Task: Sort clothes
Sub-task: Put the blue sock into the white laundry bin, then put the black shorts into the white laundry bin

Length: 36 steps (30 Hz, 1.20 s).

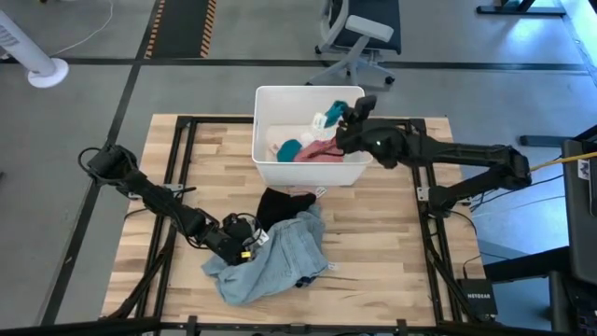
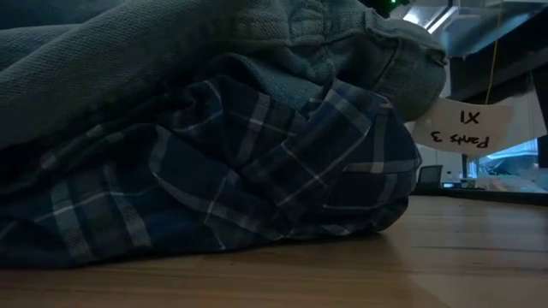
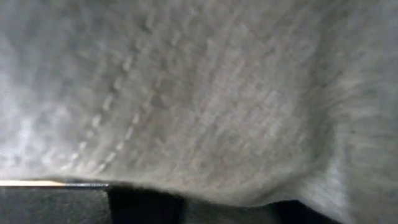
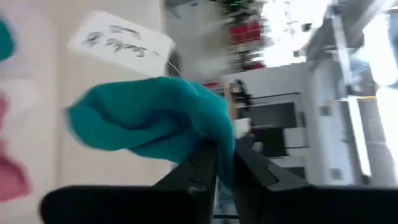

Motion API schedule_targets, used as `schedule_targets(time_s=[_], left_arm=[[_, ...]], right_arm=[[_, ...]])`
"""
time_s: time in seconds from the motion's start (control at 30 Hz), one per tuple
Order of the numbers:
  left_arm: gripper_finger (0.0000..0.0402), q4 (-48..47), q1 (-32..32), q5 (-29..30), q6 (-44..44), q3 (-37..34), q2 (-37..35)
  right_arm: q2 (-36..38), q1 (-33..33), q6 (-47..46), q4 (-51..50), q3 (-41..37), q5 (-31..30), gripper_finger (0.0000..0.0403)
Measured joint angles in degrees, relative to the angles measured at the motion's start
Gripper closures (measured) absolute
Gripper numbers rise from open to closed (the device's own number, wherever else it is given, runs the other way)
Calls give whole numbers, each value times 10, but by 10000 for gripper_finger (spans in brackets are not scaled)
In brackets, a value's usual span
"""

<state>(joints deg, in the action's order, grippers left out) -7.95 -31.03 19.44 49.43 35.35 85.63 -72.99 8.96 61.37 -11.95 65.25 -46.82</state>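
Over the white rectangular plastic bin (image 1: 280,103), above its right-hand half, the right gripper (image 4: 225,163) holds a small teal fabric piece (image 4: 155,118) pinched between fingers that stand almost together, only a thin fold of cloth between them. A white paper tag (image 4: 121,40) on a thread hangs from the piece. It appears to be held there so that it will fall among the smaller items once let go, and the grip looks about to loosen. Inside the bin lie a pink garment (image 1: 322,152), another teal piece (image 1: 288,148) and a white one (image 1: 273,140). In front of the bin, on the wooden table (image 1: 392,252), a black garment (image 1: 278,205) lies next to the large grey-blue denim pants (image 1: 275,261), which are heaped over a blue-and-white plaid shirt (image 2: 240,180); a paper label (image 2: 461,128) dangles from the heap. The left gripper (image 1: 241,245) is at the near-left edge of that heap, well away from the bin, its fingers about half open and pressed into the denim, probably set to gather the pants next.
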Motion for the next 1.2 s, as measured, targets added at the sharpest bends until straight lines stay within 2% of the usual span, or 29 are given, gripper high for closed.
schedule_targets(time_s=[0.13,0.2,0.33,0.43,0.53,0.73,0.8,1.0,1.2], left_arm=[[208,0,0,0,0,0,0],[208,0,0,0,0,0,0],[208,0,0,0,0,0,0],[208,0,0,-1,1,0,0],[208,0,0,-1,1,0,0],[208,1,0,2,0,0,0],[208,1,0,3,0,0,0],[208,10,0,7,0,0,0],[208,11,0,7,-1,0,0]], right_arm=[[0,20,-77,-68,0,89,296],[0,24,-110,-90,0,114,262],[1,22,-117,-118,0,115,205],[1,12,-131,-168,9,115,180],[1,4,-157,-223,31,135,171],[-3,-48,-190,-236,32,288,169],[-15,-77,-190,-227,33,318,169],[-67,-163,-160,-200,32,310,169],[-145,-203,-156,-186,32,303,169]])
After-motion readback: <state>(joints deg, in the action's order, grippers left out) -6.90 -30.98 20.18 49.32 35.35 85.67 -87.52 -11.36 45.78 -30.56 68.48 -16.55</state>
